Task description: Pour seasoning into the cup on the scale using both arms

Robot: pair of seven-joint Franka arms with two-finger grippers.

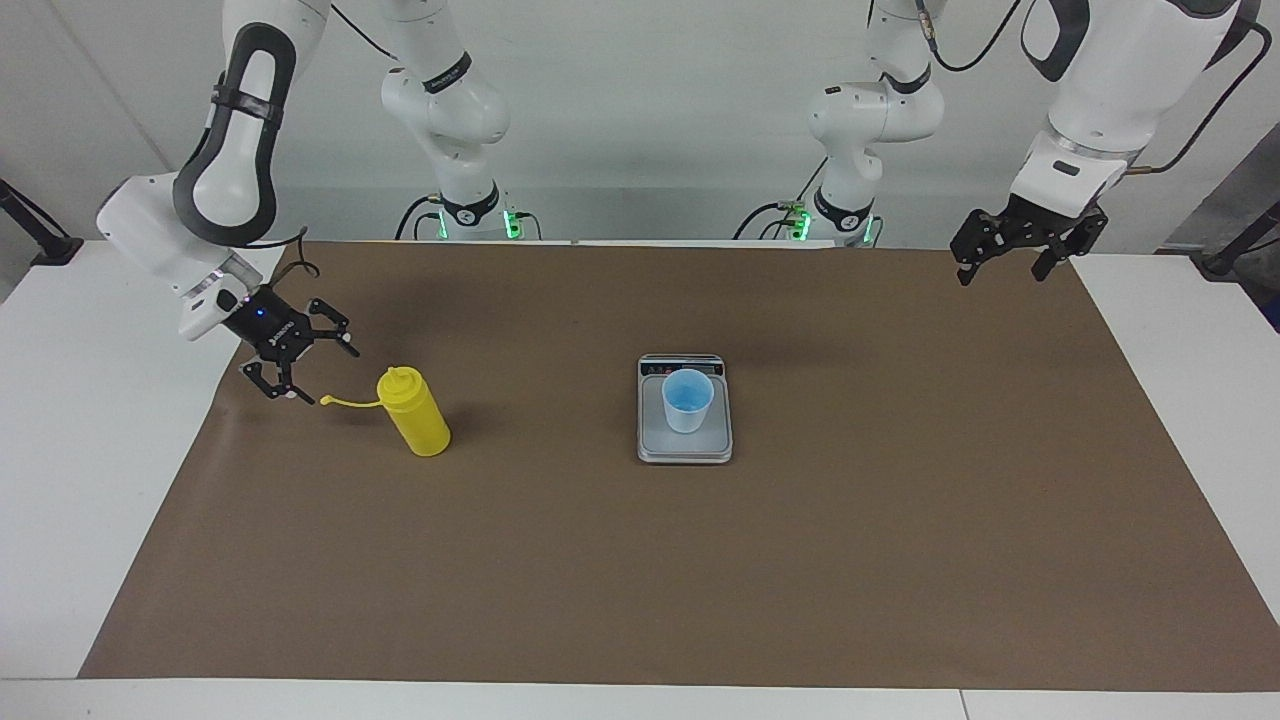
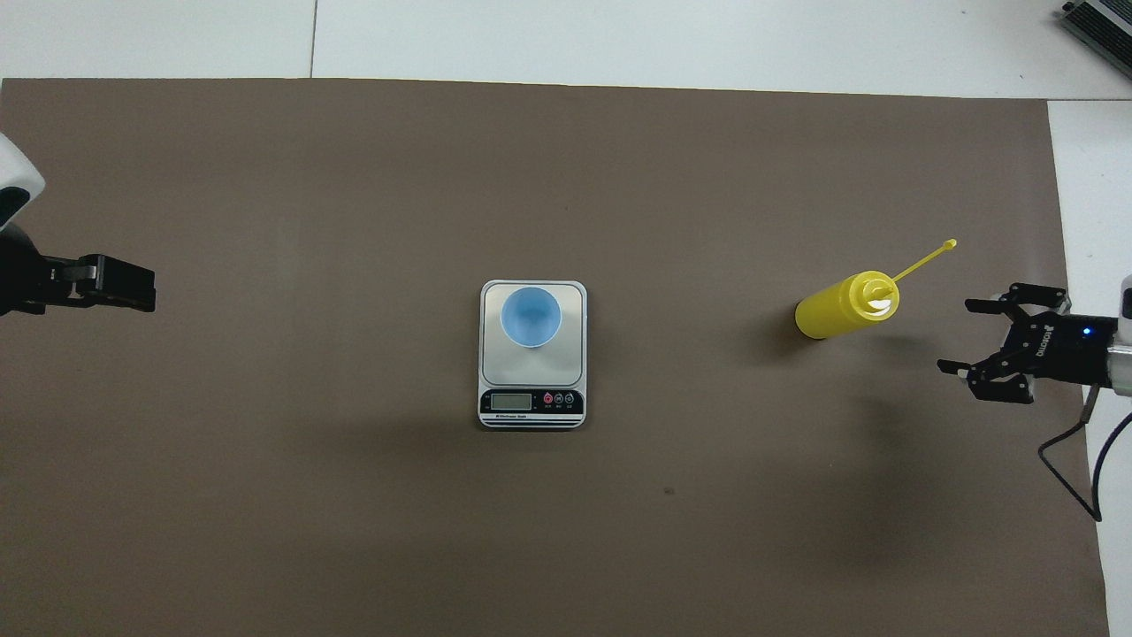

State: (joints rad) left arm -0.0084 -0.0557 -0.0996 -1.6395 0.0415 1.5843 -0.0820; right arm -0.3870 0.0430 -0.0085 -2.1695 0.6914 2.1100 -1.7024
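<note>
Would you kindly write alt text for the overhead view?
A light blue cup sits on a scale mid-mat; a yellow bottle stands toward the right arm's end, near the open right hand.

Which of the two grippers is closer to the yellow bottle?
The right gripper, open beside the yellow bottle; the left gripper waits, open, at the table's other end.
</note>
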